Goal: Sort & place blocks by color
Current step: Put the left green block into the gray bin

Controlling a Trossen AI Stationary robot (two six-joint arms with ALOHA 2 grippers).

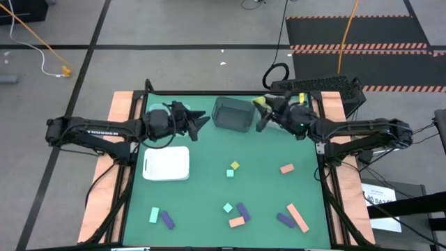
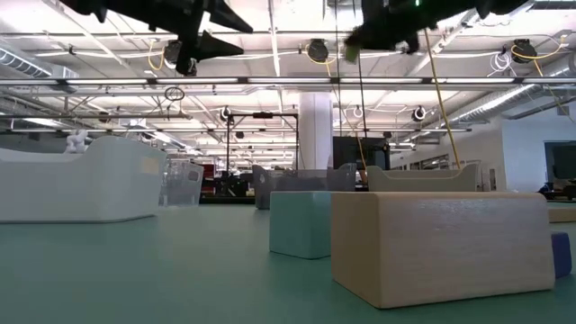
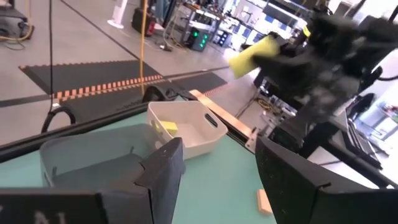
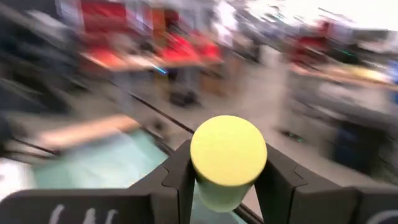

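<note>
1. Yellow-green and round-ended, the cylinder block (image 4: 228, 158) sits clamped between the jaws of the right gripper (image 1: 263, 111), lifted well above the desk (image 1: 209, 160) beside the dark bin (image 1: 232, 113) at the far edge.
2. Its circular end faces the right wrist camera, so its long axis runs out along the fingers (image 4: 177, 177), which press on its curved sides. I judge it light and rigid, probably smooth plastic or painted wood; a round body held on two lines of contact could roll or slip if the grip eases, so a hold across its middle seems safest.
3. Nearest the low camera, a pale salmon-orange bar (image 2: 441, 245) lies flat with a mint-teal cube (image 2: 300, 223) just behind it. Flat faces like theirs should take a firm pinch across the short width.
4. Across the near half of the desk the other blocks lie scattered: a purple bar (image 1: 167, 219) beside a mint bar (image 1: 154, 215), a long salmon bar (image 1: 297, 217) set diagonally with its near end toward the right edge, and a small yellow cube (image 1: 235, 166).
5. Farther back, the white tray (image 1: 166, 163) lies flat. The left gripper (image 1: 198, 124) hovers above the desk's far left, jaws apart and empty.
6. Farthest, a white bin (image 3: 186, 127) already holds a yellow piece (image 3: 169, 127).
</note>
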